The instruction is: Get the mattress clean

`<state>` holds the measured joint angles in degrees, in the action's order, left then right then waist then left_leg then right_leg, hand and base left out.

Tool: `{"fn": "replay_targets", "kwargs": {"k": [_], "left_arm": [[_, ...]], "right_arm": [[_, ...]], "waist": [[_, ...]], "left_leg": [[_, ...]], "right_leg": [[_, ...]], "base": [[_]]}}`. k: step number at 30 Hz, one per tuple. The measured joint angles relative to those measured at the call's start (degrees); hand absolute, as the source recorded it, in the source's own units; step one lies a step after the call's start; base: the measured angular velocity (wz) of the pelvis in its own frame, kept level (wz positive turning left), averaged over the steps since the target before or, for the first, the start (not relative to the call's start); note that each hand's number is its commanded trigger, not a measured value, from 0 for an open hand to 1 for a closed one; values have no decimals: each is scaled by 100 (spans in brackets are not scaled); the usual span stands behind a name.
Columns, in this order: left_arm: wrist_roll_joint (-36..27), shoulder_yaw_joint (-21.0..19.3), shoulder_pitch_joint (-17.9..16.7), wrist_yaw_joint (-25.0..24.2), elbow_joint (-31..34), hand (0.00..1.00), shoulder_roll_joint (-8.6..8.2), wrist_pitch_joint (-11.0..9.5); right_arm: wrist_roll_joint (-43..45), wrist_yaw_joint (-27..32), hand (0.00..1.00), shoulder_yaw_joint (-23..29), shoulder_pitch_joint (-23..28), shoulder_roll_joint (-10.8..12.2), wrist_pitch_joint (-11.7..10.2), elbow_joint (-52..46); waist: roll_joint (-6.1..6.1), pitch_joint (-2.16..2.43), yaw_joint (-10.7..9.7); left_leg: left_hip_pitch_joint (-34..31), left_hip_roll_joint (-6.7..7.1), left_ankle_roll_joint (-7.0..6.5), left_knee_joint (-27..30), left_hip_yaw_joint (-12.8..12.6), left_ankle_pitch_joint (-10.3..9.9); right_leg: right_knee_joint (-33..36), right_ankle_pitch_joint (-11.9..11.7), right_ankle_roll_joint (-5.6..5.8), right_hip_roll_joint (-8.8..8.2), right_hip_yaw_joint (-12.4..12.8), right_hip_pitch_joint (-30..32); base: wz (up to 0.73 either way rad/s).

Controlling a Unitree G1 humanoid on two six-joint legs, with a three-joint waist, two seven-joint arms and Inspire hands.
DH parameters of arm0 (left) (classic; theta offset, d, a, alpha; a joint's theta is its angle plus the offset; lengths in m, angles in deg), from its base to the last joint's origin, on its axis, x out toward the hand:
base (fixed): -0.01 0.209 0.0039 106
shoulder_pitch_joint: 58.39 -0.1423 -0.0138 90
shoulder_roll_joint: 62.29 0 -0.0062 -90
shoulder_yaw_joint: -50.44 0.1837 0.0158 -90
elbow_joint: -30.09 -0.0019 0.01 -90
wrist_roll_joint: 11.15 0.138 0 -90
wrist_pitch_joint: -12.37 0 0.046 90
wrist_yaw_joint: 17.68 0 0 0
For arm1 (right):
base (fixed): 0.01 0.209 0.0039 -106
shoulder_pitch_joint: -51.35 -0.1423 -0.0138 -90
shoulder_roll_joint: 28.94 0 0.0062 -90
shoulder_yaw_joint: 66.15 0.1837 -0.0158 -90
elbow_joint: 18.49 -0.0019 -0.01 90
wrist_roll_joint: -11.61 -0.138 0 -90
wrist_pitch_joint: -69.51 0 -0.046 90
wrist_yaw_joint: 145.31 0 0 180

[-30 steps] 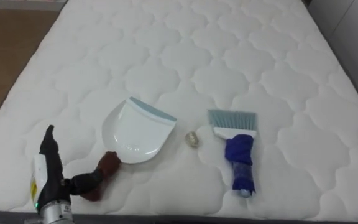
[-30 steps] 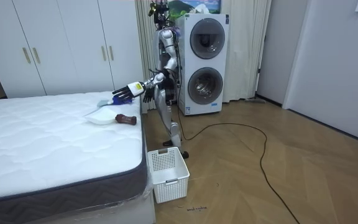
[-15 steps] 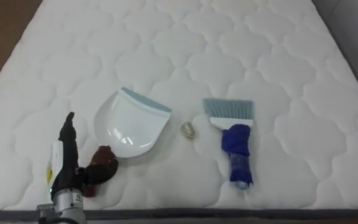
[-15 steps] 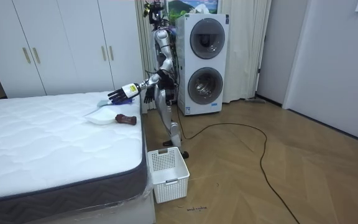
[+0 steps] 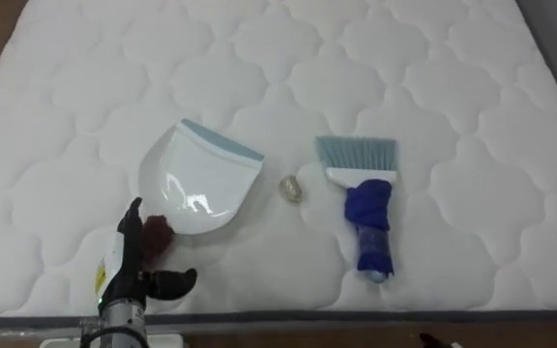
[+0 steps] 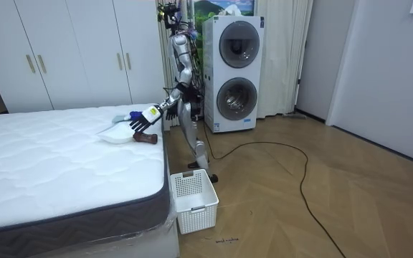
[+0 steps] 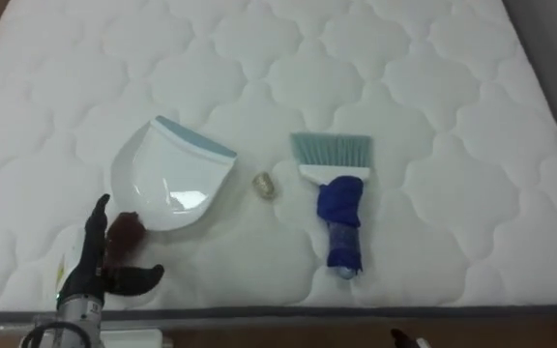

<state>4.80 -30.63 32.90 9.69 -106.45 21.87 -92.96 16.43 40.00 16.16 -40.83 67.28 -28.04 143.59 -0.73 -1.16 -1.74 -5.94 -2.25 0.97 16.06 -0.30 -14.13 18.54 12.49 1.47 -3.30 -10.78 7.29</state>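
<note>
Left hand (image 5: 124, 269) sits at the near edge of the white quilted bed (image 5: 433, 97), fingers straight, thumb splayed out, holding nothing. It's just beside the brown handle (image 5: 159, 232) of the white plastic dustpan (image 5: 196, 184); can't tell if they touch. Small beige crumpled wad (image 5: 290, 188) lies between the pan's lip and the teal-bristled, blue-handled brush (image 5: 366, 217). White slatted basket (image 6: 193, 201) is on the floor by the bed corner.

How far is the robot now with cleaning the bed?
Nothing looks done yet: the small scrap lies on the mattress between the dustpan and the brush. In hand: the left hand is open at the dustpan's brown handle, not closed round it. Left: grip the dustpan, take the brush, sweep the scrap in.
</note>
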Motion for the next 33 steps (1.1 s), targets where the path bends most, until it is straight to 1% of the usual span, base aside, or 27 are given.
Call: {"fn": "replay_targets", "kwargs": {"k": [1, 2, 3, 4, 5, 6, 7, 9, 10, 11, 12, 13, 15, 17, 18, 20, 22, 23, 24, 25, 27, 29, 33], "left_arm": [[-4, 2, 59, 1, -127, 0, 0, 1], [-5, 1, 83, 1, -159, 0, 2, 7], [-11, 0, 131, 16, -172, 0, 9, 39], [-14, -90, 229, 98, -203, 0, 25, 41], [-11, -219, 300, 127, -233, 0, 77, 41], [-7, -410, 496, 164, -477, 0, -13, 61], [-9, -425, 677, 183, -648, 0, -103, 73], [-25, -423, 867, 258, -647, 0, -110, 50], [-31, -425, 948, 347, -653, 0, -107, 24], [-47, -426, 968, 395, -665, 0, -107, 18], [-69, -426, 980, 471, -682, 0, -109, 16], [-80, -426, 979, 506, -735, 0, -108, 17], [-81, -427, 984, 520, -767, 0, -102, 22], [-205, -416, 1037, 575, -819, 0, -103, 25], [-299, -407, 1096, 601, -888, 0, -102, 30], [-337, -412, 1103, 691, -993, 0, -98, 37], [-401, -402, 1114, 838, -1034, 0, -98, 35], [-408, -394, 1129, 874, -1034, 0, -98, 35], [-417, -382, 1163, 960, -1033, 0, -98, 34], [-430, -378, 1169, 1038, -1032, 0, -99, 32], [-433, -371, 1182, 1133, -1031, 0, -99, 30], [-446, -351, 1201, 1241, -1032, 0, -100, 28], [-519, -308, 1266, 1338, -1033, 0, -114, 27]], "right_arm": [[-41, 49, 0, -12, -21, -1, 0, 48], [-99, 82, 0, -11, -17, -3, -1, 57], [-303, 169, 0, -9, -73, -37, -18, 97], [-481, 236, 0, -31, -230, -22, -61, 121], [-502, 280, 0, -51, -341, -6, -68, 118], [-503, 380, 0, -137, -476, -71, -86, 130], [-507, 452, 0, -175, -485, -110, -76, 232], [-505, 439, 0, -231, -513, -108, -47, 359], [-515, 435, 0, -232, -493, -95, -46, 372], [-538, 426, 0, -233, -484, -90, -45, 385], [-609, 413, 0, -232, -490, -97, -36, 389], [-688, 413, 0, -232, -499, -97, -25, 390], [-688, 415, 0, -234, -565, -88, 6, 380], [-712, 405, 0, -243, -596, -41, 17, 348], [-720, 399, 0, -272, -591, -22, 20, 349], [-750, 402, 0, -364, -599, -41, 13, 348], [-759, 405, 0, -482, -613, -120, 9, 342], [-769, 407, 0, -498, -619, -132, 9, 342], [-816, 420, 0, -539, -636, -145, 8, 342], [-912, 447, 0, -606, -640, -151, 8, 340], [-944, 450, 0, -621, -644, -159, 4, 327], [-958, 447, 0, -622, -649, -160, 4, 327], [-956, 446, 0, -624, -683, -163, 9, 329]], "waist": [[17, -11, -1], [26, -19, -8], [119, -92, -19], [91, -93, -13], [17, -84, -8], [109, -161, -56], [169, -151, -91], [154, -160, -109], [133, -162, -99], [104, -148, -92], [68, -144, -84], [33, -128, -57], [41, -130, -64], [52, -132, -98], [52, -133, -100], [91, -140, -98], [171, -154, -101], [183, -154, -101], [210, -166, -85], [212, -164, -65], [232, -163, -76], [232, -162, -113], [235, -161, -114]], "left_leg": [[-42, 2, 0, 114, 74, 0], [-61, 1, 0, 163, 93, 0], [-48, -43, -2, 158, 399, 1], [-185, -37, -1, 201, 756, -7], [-345, 1, 5, 342, 707, -33], [-671, -21, 121, 750, 524, -213], [-810, -24, 134, 835, 376, -282], [-1011, -10, 121, 703, 335, -201], [-1111, -12, 39, 676, 137, -155], [-1096, -10, 10, 692, 47, -137], [-1099, 21, -18, 750, -47, -121], [-1135, 67, -40, 800, -118, -109], [-1291, 114, -79, 950, -126, -121], [-1444, 107, -114, 1062, -145, -146], [-1474, 108, -118, 1105, -147, -190], [-1550, 109, -134, 1239, -148, -201], [-1664, 90, -146, 1394, -148, -232], [-1700, 91, -141, 1419, -150, -236], [-1778, 82, -141, 1479, -159, -236], [-1830, 76, -142, 1513, -206, -235], [-1909, 74, -145, 1569, -204, -233], [-1966, 79, -140, 1601, -205, -231], [-2001, 84, -125, 1634, -239, -229]], "right_leg": [[238, 0, 0, -24, -1, 105], [404, 2, -5, -42, -19, 201], [989, 117, -96, -62, -75, 626], [773, 137, -336, 52, 13, 1131], [389, -65, -437, 91, 34, 1354], [334, -651, -528, 91, -108, 1529], [359, -615, -544, 113, -101, 1551], [434, -611, -537, 120, -4, 1602], [509, -591, -509, 123, 6, 1629], [564, -583, -498, 104, 10, 1663], [629, -578, -490, 61, -8, 1700], [626, -571, -477, 48, -37, 1724], [629, -562, -463, -6, -52, 1788], [662, -555, -434, -14, -41, 1844], [694, -541, -412, -18, -28, 1892], [736, -558, -386, -18, -16, 1913], [753, -592, -354, -8, -21, 1951], [758, -611, -357, -8, -20, 1985], [771, -644, -370, -4, -21, 2044], [819, -656, -379, -5, 2, 2120], [872, -661, -390, -9, 0, 2198], [931, -651, -405, -20, 8, 2274], [1041, -633, -452, -14, 100, 2366]], "base": [[-14], [-20], [-42], [-53], [-42], [-6], [9], [21], [22], [12], [-7], [-11], [1], [23], [17], [3], [-3], [0], [-10], [-9], [-4], [0], [-5]]}}
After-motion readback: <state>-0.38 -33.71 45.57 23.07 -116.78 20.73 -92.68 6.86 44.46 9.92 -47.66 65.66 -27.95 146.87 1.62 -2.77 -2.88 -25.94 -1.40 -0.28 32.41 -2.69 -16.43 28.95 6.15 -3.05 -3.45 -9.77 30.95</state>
